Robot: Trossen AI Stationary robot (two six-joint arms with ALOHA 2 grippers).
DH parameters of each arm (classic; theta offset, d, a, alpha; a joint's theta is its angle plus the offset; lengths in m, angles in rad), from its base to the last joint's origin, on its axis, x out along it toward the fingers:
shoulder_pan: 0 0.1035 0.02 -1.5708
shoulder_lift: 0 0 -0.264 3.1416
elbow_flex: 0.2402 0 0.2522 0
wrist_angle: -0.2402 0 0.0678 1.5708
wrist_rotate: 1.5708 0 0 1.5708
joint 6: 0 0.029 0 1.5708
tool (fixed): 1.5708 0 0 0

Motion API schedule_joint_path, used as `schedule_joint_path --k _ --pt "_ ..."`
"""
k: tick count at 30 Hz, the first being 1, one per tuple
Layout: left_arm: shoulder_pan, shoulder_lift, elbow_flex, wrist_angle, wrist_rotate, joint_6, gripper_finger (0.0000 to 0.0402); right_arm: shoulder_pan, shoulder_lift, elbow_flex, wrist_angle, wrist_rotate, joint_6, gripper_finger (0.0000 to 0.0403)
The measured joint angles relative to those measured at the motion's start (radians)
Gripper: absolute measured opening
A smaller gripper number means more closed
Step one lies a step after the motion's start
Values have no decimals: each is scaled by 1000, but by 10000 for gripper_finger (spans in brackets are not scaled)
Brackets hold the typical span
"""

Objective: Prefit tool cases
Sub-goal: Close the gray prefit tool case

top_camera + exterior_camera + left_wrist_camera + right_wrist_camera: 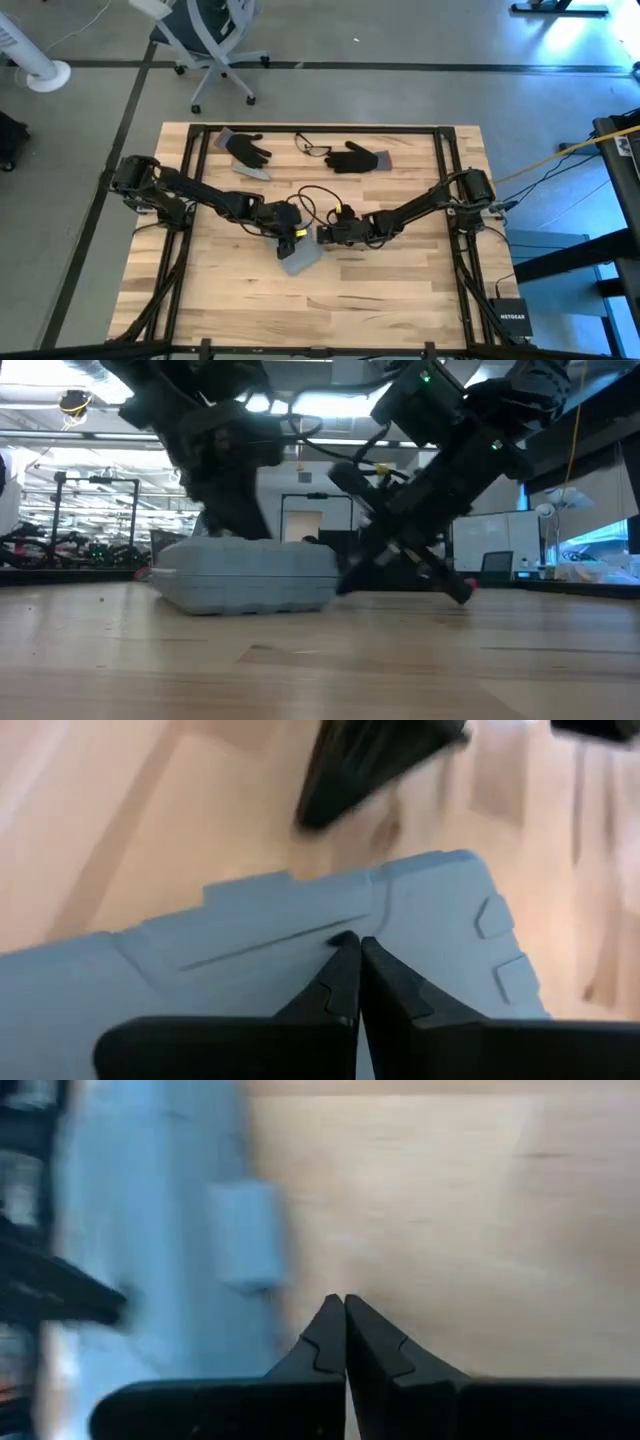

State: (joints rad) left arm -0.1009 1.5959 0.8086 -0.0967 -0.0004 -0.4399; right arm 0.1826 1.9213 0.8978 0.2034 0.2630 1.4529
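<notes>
Both my hands pinched shut at a closed grey-blue case (299, 260) mid-worktop.

My left hand (358, 948), fingers together and empty, presses on the lid, probably pinning it. My right hand (344, 1302), fingers together and holding nothing, hovers low just beside the case's edge, seemingly ready to nudge it.

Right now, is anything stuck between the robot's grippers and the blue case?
Nothing visible is. The left gripper is shut with its tips right over the closed tool case. The right gripper, also shut, sits just beside the case's edge with only bare table between them.
</notes>
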Motion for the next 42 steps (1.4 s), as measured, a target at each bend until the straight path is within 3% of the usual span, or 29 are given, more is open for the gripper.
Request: schedule_joint_path --k 5,11,14,17,20,30,38,42 --pt "-16 -106 0 -235 -90 -72 0 -45 -59 0 -62 -51 -125 0" --pt "-13 -245 0 -260 -187 -108 0 -81 -64 0 -71 -103 -176 0" --pt "-4 -318 2 -346 -221 -215 0 -87 -64 0 -56 -132 -188 0" --pt "-22 -370 -2 -560 -302 -356 0 -87 -65 0 -48 -155 -210 0" --pt "-45 -402 -37 -693 -288 -462 0 -87 -65 0 -48 -177 -227 0" --pt "-40 -410 -201 -516 -236 -550 0 -106 -65 1 -38 -201 -232 0" --pt "59 -366 -266 -253 -227 -304 0 -48 -88 2 -61 -196 -232 0" --pt "110 -292 -266 -68 -160 -246 0 -11 -132 2 -161 -147 -233 0"
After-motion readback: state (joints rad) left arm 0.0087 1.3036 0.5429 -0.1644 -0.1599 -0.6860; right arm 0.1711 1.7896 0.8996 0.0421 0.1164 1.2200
